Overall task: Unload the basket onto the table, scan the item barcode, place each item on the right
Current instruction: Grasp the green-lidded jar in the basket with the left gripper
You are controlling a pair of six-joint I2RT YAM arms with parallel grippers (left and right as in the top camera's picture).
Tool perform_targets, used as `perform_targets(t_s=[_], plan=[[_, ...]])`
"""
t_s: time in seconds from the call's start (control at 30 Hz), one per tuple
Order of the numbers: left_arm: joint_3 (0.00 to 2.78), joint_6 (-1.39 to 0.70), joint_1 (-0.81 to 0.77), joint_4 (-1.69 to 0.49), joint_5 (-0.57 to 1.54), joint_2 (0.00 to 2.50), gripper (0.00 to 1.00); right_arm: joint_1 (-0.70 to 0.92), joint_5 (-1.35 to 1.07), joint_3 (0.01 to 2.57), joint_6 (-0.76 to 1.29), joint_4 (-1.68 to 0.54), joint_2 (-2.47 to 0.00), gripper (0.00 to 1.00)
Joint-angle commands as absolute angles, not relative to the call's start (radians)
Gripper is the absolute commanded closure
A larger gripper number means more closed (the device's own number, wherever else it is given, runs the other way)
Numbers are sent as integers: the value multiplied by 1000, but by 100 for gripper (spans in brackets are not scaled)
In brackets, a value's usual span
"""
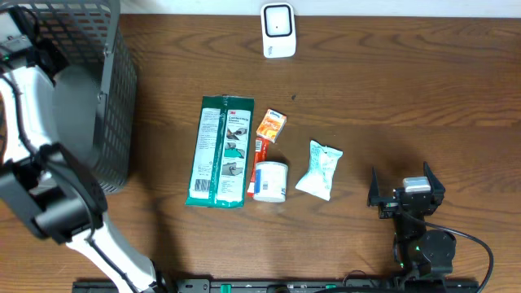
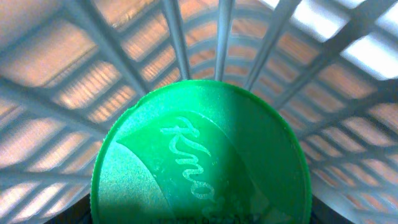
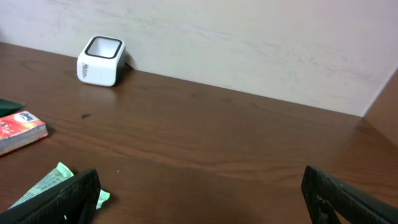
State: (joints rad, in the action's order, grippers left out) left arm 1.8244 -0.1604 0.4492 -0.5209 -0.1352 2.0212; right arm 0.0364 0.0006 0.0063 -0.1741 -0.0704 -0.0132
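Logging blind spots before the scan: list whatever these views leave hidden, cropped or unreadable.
- Left tool: only partly seen overhead; the white arm over the grey mesh basket covers the rest.
- Round green plastic lid: left wrist view, bottom cropped by the frame; whatever is under it is unseen.
- Barcode on the flat green packet: overhead, print too small.
- Pale green pouch: right wrist view, mostly behind the right tool's dark finger.

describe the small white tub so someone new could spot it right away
Right of the gray mesh basket, a cluster of items lies mid-table. The white tub sits between the long green packet and the pale green pouch, just below the orange box in the overhead view. It is the only round white one there.
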Motion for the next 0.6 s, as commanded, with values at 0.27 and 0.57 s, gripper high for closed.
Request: perform_targets(t_s=[0.27,0.57], plan=[[1835,-284,426,-748,-83,1589,46,31,10,6,-184,-75,-11,1],[1835,-324,152,-1053,-37,1385,46,31,10,6,-184,-75,-11,1]])
